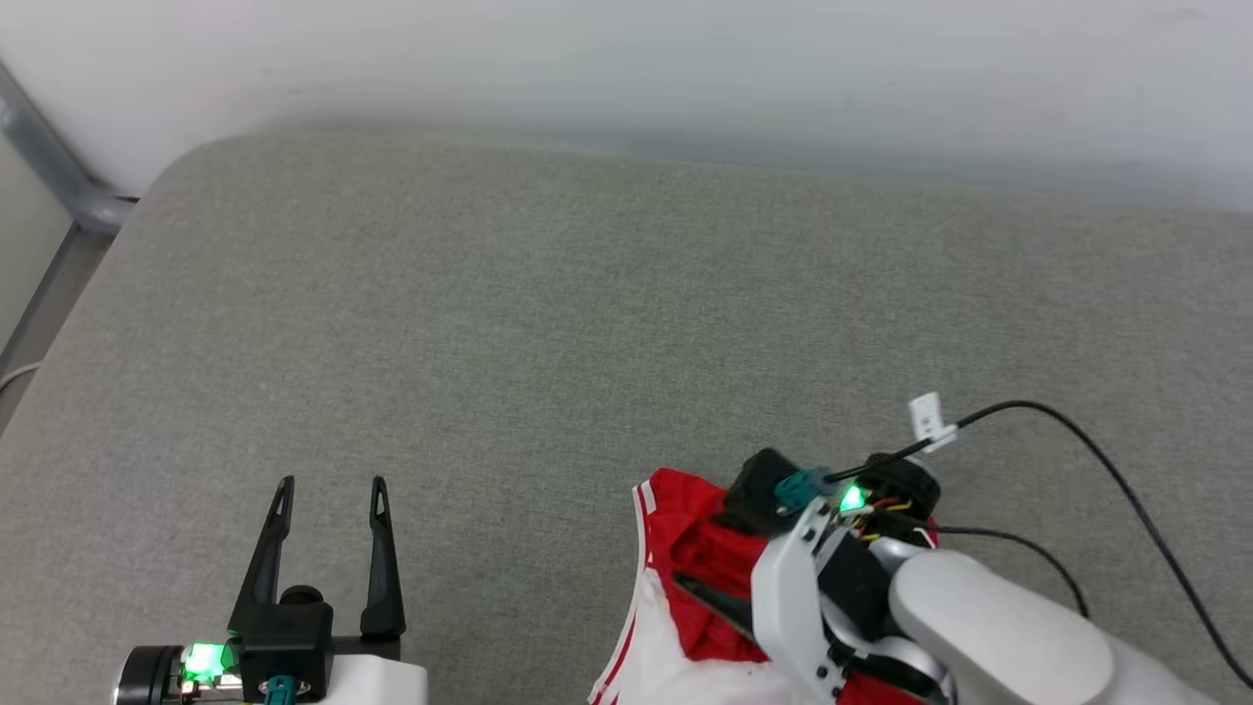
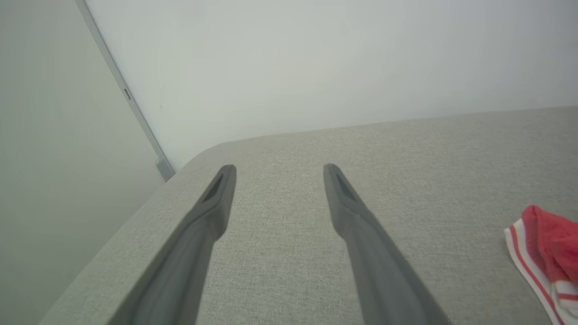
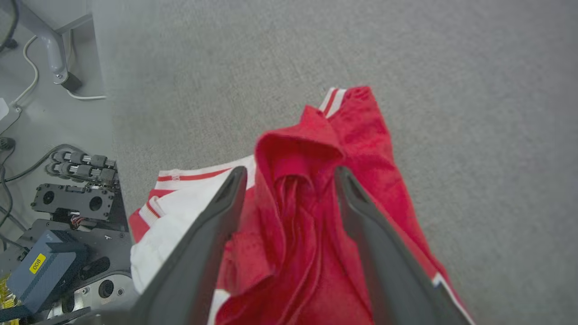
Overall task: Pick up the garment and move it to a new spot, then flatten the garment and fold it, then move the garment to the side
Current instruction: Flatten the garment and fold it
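The garment (image 3: 311, 225) lies bunched on the grey cushion (image 1: 548, 323), red with a white sleeve (image 3: 180, 212) and red-white striped trim. In the head view the garment (image 1: 690, 548) sits at the lower right, partly under my right arm. My right gripper (image 3: 290, 174) points down at it, open, its fingers standing apart on either side of a raised red fold. One dark finger (image 1: 710, 594) rests on the cloth. My left gripper (image 1: 331, 490) hovers open and empty over bare cushion at the lower left. In the left wrist view the left gripper (image 2: 279, 169) shows with the garment's striped edge (image 2: 537, 253) far right.
A pale wall (image 1: 685, 69) backs the cushion. A grey metal pipe (image 1: 59, 166) runs past its rounded left corner. A black cable (image 1: 1126, 480) loops from my right wrist over the cushion. The robot's base and electronics (image 3: 67, 203) lie beyond the cushion's near edge.
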Robot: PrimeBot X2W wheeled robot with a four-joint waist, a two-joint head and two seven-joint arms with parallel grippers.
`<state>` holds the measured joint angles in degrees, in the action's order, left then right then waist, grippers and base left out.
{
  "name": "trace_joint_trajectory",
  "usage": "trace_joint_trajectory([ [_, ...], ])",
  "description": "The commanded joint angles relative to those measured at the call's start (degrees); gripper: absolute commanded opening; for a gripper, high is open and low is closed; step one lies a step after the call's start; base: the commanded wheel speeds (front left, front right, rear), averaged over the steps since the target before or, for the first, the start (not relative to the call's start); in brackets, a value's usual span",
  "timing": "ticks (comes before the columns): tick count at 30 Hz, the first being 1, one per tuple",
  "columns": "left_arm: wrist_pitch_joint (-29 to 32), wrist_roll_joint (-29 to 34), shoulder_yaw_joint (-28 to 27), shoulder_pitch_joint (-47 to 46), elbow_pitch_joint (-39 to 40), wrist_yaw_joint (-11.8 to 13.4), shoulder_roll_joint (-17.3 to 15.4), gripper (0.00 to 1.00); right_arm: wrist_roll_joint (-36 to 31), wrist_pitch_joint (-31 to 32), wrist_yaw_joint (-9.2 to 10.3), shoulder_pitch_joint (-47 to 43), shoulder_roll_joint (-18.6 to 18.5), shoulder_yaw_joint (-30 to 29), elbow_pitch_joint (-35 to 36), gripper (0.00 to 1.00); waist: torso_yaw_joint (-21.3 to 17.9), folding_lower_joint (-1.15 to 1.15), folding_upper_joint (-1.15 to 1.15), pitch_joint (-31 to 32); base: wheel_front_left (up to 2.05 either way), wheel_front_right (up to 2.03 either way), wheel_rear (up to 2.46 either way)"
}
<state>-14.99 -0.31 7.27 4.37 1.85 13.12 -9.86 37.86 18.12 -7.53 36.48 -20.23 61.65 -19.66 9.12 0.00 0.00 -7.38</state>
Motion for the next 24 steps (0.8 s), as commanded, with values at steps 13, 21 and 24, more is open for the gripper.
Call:
trace_joint_trajectory([
  [13, -0.3, 0.0, 0.0, 2.8, -0.1, -0.3, -1.3, 1.00, -11.7, -14.0, 0.08, -11.5, -3.4, -27.3, 9.1, 1.00, -4.4, 0.00, 0.00, 4.3, 0.00, 0.00, 0.00],
  [21, -0.3, 0.2, 0.6, 3.2, -0.5, -0.5, -1.7, 1.00, -23.4, -24.1, 0.08, -23.7, 4.7, -47.6, 12.5, 1.00, -5.9, 0.00, 0.00, 5.4, 0.00, 0.00, 0.00],
  [24, -0.3, 0.3, 0.9, 3.4, -0.6, -0.8, -1.9, 1.00, -27.5, -27.6, 0.08, -28.0, 8.7, -52.8, 13.9, 1.00, -6.2, 0.00, 0.00, 5.8, 0.00, 0.00, 0.00],
])
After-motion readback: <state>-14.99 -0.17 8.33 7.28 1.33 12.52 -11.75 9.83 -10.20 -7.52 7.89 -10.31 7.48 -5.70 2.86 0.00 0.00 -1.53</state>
